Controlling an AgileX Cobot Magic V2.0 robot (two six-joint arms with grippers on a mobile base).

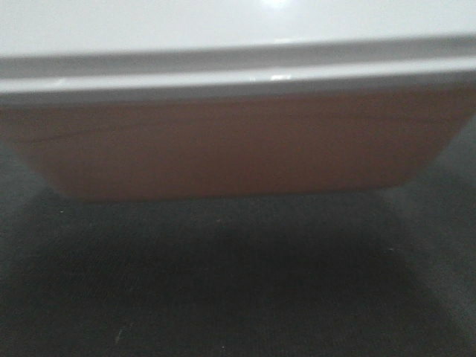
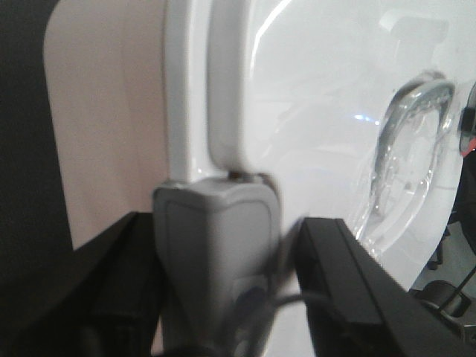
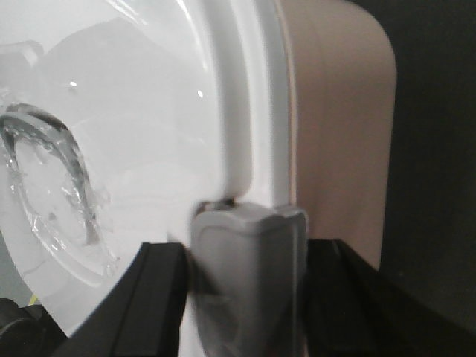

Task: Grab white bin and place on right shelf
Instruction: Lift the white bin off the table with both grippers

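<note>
The white bin (image 1: 238,141) fills the front view, its glossy lid (image 1: 223,22) above a pinkish translucent wall, and dark floor shows beneath it. In the left wrist view my left gripper (image 2: 227,242) is shut on the bin's grey end latch (image 2: 216,253), a black finger (image 2: 349,282) on each side. In the right wrist view my right gripper (image 3: 245,256) is shut on the grey latch (image 3: 249,282) at the bin's opposite end. The lid's recessed handle (image 2: 409,149) shows in both wrist views. The right shelf is out of view.
Dark carpet-like floor (image 1: 238,290) lies below the bin. The bin blocks almost everything ahead in the front view. Dark background flanks the bin's ends in both wrist views.
</note>
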